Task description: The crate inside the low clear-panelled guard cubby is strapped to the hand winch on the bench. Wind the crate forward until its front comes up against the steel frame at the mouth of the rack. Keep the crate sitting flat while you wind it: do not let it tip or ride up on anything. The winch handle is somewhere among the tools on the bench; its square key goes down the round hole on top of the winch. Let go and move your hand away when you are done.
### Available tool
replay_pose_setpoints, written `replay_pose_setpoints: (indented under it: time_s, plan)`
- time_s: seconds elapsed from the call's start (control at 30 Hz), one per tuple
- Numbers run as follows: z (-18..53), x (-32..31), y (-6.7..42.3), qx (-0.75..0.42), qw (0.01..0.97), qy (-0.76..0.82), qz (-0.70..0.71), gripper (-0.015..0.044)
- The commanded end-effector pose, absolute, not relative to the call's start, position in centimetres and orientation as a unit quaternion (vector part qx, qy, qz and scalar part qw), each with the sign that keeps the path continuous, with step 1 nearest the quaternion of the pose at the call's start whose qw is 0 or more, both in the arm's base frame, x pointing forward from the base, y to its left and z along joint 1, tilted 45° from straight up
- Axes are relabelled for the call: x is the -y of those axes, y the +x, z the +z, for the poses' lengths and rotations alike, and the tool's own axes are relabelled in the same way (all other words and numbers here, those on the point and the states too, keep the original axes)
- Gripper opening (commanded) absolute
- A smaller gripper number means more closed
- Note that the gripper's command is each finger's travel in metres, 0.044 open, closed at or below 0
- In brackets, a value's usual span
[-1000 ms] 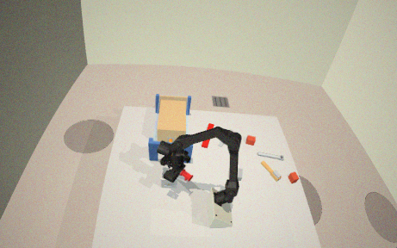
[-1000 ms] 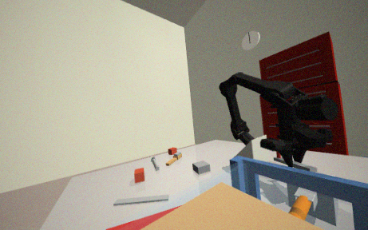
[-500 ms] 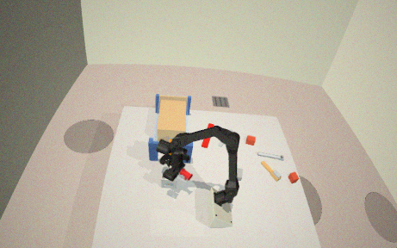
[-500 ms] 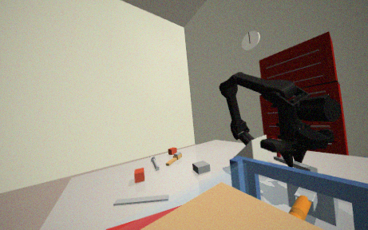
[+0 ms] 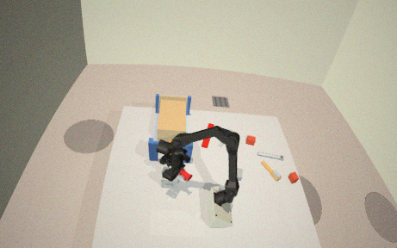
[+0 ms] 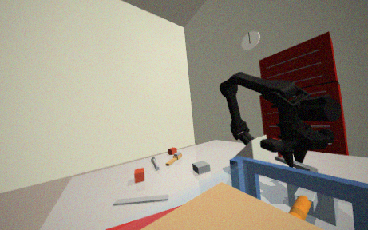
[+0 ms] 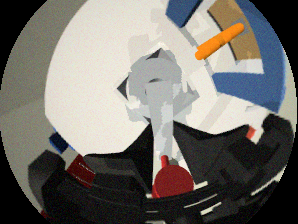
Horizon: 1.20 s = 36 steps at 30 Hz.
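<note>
The tan crate [image 5: 172, 118] [image 6: 223, 208] [image 7: 242, 42] sits behind the blue frame [image 5: 153, 151] [image 6: 306, 169] [image 7: 245, 87]; the gap between crate front and frame cannot be judged. An orange bar [image 6: 301, 208] [image 7: 220, 42] reaches out from the crate's front. The grey winch handle [image 7: 161, 107] has its round hub over the winch [image 5: 167, 183]; how deep its key sits is hidden. Its red knob [image 5: 186, 174] [image 7: 173, 181] shows close to my fingers. My gripper [image 6: 295, 161] [image 7: 161, 124] is shut on the handle's arm, near the knob end.
A red strip [image 5: 207, 135] lies right of the rack. Farther right are two orange-red blocks [image 5: 251, 140] [image 6: 139, 175], a wrench [image 5: 270, 156] [image 6: 155, 163] and a hammer [image 5: 270, 170] [image 6: 174, 159]. A grey block [image 6: 201, 167] stands between them and the frame.
</note>
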<state>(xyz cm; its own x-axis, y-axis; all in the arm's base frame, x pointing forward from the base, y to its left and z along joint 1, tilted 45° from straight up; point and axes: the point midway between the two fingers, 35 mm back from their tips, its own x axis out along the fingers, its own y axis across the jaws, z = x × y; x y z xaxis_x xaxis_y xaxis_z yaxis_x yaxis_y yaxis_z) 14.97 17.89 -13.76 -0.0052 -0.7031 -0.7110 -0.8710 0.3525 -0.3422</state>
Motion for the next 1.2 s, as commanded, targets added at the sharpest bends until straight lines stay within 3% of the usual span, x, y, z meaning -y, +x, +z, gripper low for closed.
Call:
replay_pose_setpoints:
  time_s: [0.0, 0.43, 1.17]
  plan:
    - [-13.9, -17.8, 14.9, -0.704, 0.438, -0.552, 0.088, 0.0000]
    - [-14.3, -18.0, 14.4, -0.709, 0.482, -0.513, 0.037, 0.0000]
    - [-15.0, -17.2, 14.5, -0.709, 0.475, -0.519, 0.045, 0.0000]
